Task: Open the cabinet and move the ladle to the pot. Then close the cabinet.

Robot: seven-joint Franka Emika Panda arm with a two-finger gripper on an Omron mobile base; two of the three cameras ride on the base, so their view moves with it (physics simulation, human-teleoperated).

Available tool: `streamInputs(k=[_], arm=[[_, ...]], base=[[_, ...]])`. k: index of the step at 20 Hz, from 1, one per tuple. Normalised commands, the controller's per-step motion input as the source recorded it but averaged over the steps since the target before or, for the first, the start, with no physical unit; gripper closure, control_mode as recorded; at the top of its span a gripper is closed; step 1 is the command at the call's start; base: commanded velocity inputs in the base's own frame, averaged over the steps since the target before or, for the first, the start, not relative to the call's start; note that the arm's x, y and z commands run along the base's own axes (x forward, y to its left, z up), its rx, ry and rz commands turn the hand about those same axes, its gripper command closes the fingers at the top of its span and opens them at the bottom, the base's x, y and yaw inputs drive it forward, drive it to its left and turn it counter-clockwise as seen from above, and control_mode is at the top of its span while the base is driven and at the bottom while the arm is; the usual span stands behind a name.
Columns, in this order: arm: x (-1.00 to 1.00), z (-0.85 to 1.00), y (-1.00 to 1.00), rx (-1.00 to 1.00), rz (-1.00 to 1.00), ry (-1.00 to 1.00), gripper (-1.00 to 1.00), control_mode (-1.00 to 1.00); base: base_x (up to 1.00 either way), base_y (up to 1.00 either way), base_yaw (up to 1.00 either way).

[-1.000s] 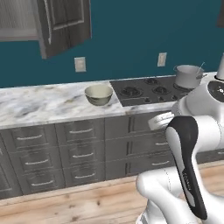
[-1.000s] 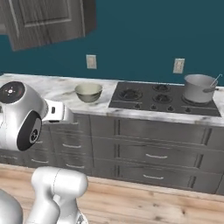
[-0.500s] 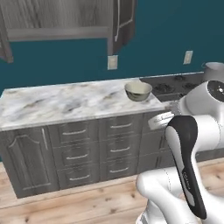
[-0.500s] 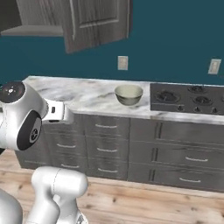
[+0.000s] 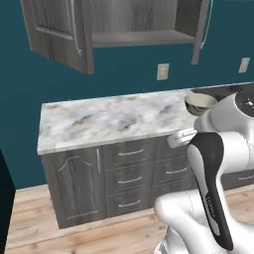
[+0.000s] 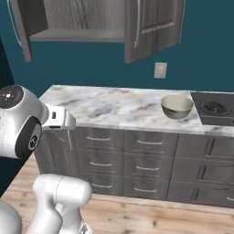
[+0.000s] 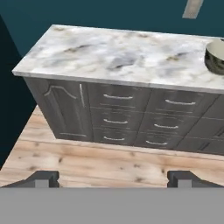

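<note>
Cabinet (image 5: 59,34): dark grey wood grain, matt, panelled doors; slim silver metal bar handle (image 5: 75,27), smooth.
Countertop (image 5: 109,119): white-grey veined marble, polished look.
Drawer unit (image 6: 137,167): grey wood grain, matt, short metal pulls.
Bowl (image 6: 177,106): dull olive-grey metal, paler inside, slight sheen.
Floor (image 7: 109,162): light wood planks, visible grain.
Wall (image 6: 201,55): flat teal, matt.

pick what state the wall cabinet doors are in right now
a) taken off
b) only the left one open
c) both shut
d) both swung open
d: the cabinet has both doors swung outward, baring its shelf above the marble counter.
</note>
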Motion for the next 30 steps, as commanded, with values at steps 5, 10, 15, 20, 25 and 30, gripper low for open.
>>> streamInputs(k=[5, 10, 15, 20, 25, 30], arm=[[0.0, 0.0, 0.0, 0.0, 0.0, 0.0, -1.0, 1.0], [0.0, 0.0, 0.0, 0.0, 0.0, 0.0, -1.0, 1.0], [0.0, 0.0, 0.0, 0.0, 0.0, 0.0, -1.0, 1.0], [0.0, 0.0, 0.0, 0.0, 0.0, 0.0, -1.0, 1.0], [-0.01, 0.0, -0.08, 0.0, -0.08, 0.04, -1.0, -1.0], [-0.5, 0.15, -0.23, 0.0, -0.32, -0.02, -1.0, -1.0]], base=[[1.0, 0.54, -0.03], [0.93, 0.11, -0.01], [0.85, -0.04, 0.0], [0.57, -0.03, -0.03], [0.01, -0.08, -0.1], [0.0, 0.0, 0.0]])
